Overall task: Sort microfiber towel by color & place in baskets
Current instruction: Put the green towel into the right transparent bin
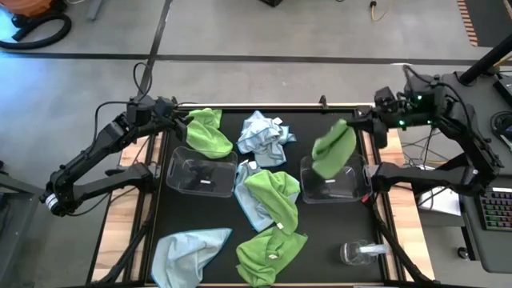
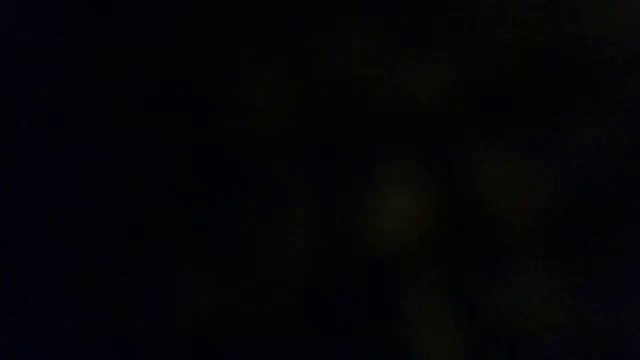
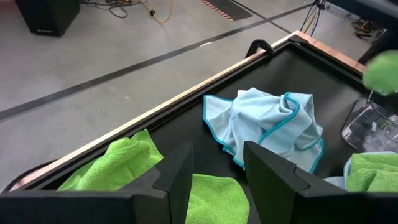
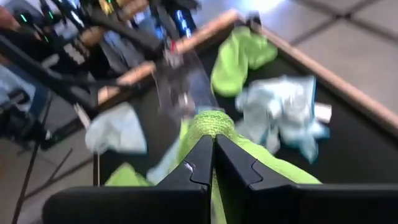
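My right gripper is shut on a lime green microfiber towel that hangs over the far part of the right clear basket. My left gripper stands open at the far left, well above another green towel lying on the black mat, and touches nothing. The left basket sits beside that towel. A pale blue towel lies crumpled at the far middle. The low view is dark. My right gripper pinches a bunched fold of the green towel between its two shut fingers. The fingers come from the table's right side, slanting slightly down. The towel hangs slack below them, clear of the table and above the right basket.
A green towel overlaps a blue one between the baskets. Another green towel and a blue one lie near the front edge. A small clear round container stands at the near right.
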You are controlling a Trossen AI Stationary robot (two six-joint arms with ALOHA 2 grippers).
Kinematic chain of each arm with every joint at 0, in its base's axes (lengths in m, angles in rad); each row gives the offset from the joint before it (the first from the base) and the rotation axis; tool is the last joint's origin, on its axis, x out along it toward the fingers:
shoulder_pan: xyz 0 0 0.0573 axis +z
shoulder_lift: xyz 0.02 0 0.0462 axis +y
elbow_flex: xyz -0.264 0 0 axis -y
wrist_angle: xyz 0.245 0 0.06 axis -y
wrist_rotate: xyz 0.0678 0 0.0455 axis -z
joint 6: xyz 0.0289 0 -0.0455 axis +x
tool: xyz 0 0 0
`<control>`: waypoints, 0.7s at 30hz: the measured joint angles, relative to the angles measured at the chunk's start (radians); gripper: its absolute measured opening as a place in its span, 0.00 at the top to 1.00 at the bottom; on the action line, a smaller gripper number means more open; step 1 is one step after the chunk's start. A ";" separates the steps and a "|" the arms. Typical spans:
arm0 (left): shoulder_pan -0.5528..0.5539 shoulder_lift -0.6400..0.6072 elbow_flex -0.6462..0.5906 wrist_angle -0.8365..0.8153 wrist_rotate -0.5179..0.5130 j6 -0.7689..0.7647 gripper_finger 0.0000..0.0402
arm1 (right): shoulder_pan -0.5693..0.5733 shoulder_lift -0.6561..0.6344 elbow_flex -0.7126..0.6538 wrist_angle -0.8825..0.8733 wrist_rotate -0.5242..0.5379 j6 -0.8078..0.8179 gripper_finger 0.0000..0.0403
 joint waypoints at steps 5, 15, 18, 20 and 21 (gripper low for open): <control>0.000 0.000 0.000 0.000 0.000 0.000 0.68 | 0.004 -0.021 -0.010 -0.127 0.001 -0.003 0.98; 0.000 0.000 0.000 0.000 0.000 -0.008 0.68 | 0.004 -0.036 -0.031 -0.245 0.001 -0.007 0.98; 0.000 0.000 -0.001 0.000 0.000 -0.008 0.68 | 0.004 -0.038 -0.057 -0.253 0.001 -0.003 0.98; 0.000 0.000 -0.001 0.000 0.000 -0.008 0.68 | 0.005 -0.040 -0.083 -0.263 -0.003 -0.005 0.98; 0.000 0.000 -0.001 0.000 0.000 -0.008 0.68 | 0.005 -0.040 -0.100 -0.268 -0.002 -0.008 0.98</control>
